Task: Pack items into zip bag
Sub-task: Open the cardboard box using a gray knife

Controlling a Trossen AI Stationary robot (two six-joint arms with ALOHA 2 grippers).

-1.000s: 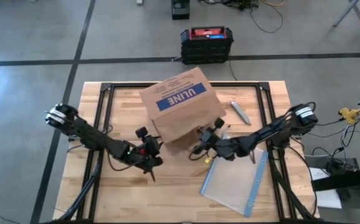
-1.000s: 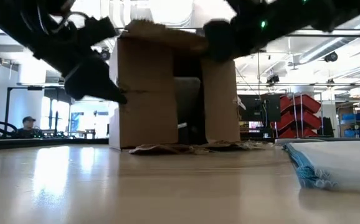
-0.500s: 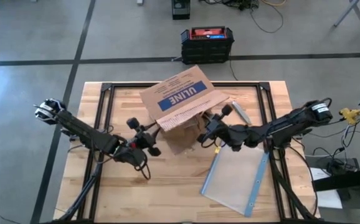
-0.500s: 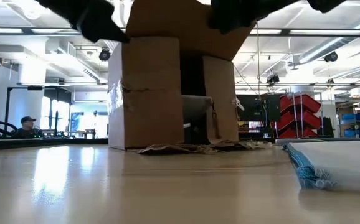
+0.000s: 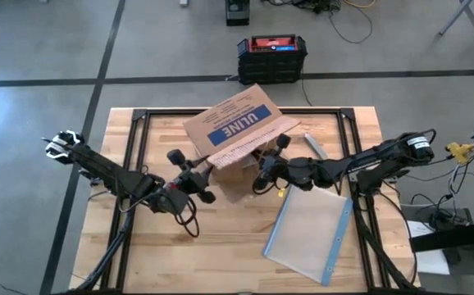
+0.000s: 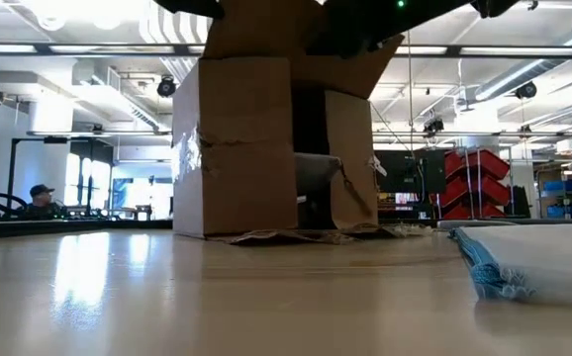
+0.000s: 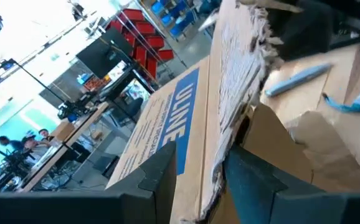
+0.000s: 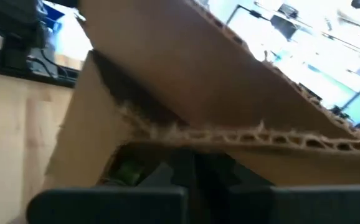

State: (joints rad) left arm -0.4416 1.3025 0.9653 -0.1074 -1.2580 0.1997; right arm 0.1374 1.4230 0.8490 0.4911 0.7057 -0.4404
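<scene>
— Which step are you on?

— By my reading, you are opening the box [image 5: 239, 135] to reach the items; some of them show in part inside it. The left gripper [image 5: 194, 174] is at the box's torn front flap, its fingers [image 7: 255, 180] set narrowly on either side of the cardboard edge. The right gripper [image 5: 267, 169] is at the box's other front corner, under a raised flap; its fingers are shut.

— And the bag?

— The bag [image 5: 311, 234] lies flat on the table [image 5: 221, 254] just beside the box, on the right arm's side, empty as far as I can see.

— Next move?

— You likely need the flaps held apart, then one gripper freed to reach inside.
</scene>
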